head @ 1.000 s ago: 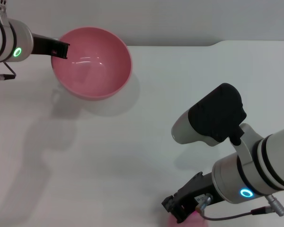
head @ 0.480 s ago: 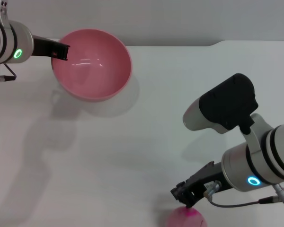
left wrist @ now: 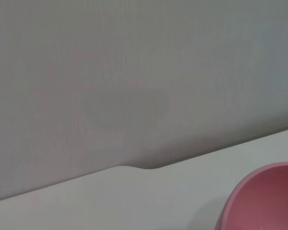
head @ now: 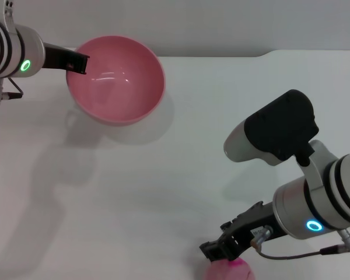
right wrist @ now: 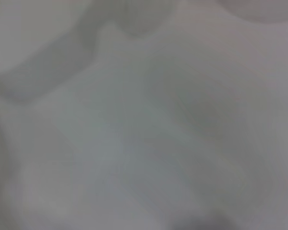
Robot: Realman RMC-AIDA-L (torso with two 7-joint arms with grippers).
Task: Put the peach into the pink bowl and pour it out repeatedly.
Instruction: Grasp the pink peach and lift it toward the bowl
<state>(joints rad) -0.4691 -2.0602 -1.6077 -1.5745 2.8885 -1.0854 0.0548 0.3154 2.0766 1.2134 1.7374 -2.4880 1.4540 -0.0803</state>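
Note:
The pink bowl (head: 119, 81) is at the far left of the white table, tilted slightly, with nothing inside it. My left gripper (head: 76, 60) reaches in from the left edge and is shut on the bowl's far-left rim. A piece of the pink bowl (left wrist: 266, 201) also shows in the left wrist view. The peach (head: 228, 272) lies at the near edge of the table and is partly cut off by the head view's lower border. My right gripper (head: 220, 249) sits directly over the peach's top, touching or almost touching it. The right wrist view shows only blurred table.
The white table (head: 181, 151) has a grey wall behind it, with a step in the far edge (head: 267, 54) at the right. My right arm's dark wrist-camera housing (head: 277, 134) hangs above the table's right half.
My right gripper rose and shifted right off the peach, then opened its fingers over the peach. The bowl has shifted very slightly to the right.

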